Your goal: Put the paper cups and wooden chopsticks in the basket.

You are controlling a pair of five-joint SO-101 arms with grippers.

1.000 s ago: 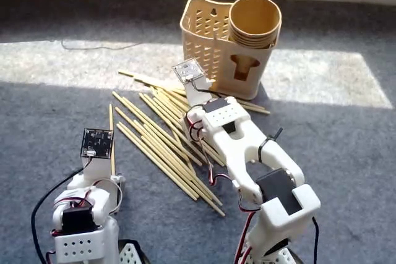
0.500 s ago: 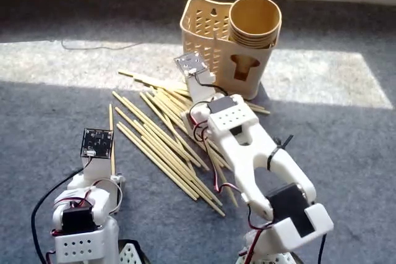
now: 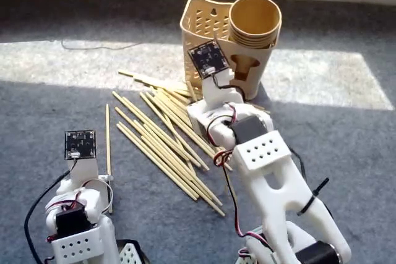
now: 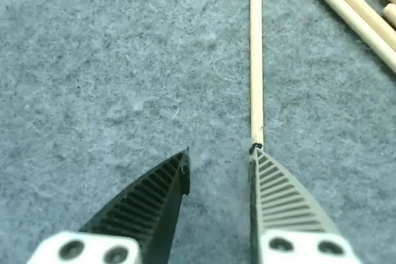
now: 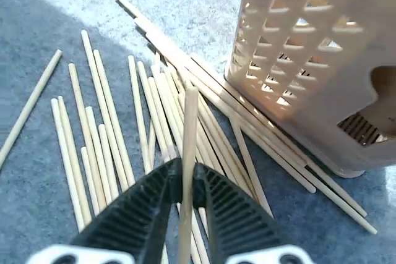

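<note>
A cream perforated basket (image 3: 210, 32) stands at the back centre with a stack of paper cups (image 3: 255, 20) inside it. Many wooden chopsticks (image 3: 164, 137) lie scattered on the grey carpet in front of it. In the right wrist view my right gripper (image 5: 187, 166) is shut on one chopstick (image 5: 189, 122), held tilted above the pile just in front of the basket (image 5: 309, 60). My left gripper (image 4: 218, 154) is open low over the carpet at the near left. A lone chopstick (image 4: 255, 60) runs on under the tip of its light finger.
A thin cable (image 3: 93, 46) lies on the sunlit strip of carpet at the back left. The right arm's white body (image 3: 272, 171) stretches across the right half of the floor. Bare carpet spreads to the left of the lone chopstick (image 3: 108, 143).
My right arm has lifted its gripper, its wrist now in front of the basket's wall. My left arm has drawn back a little toward the near left.
</note>
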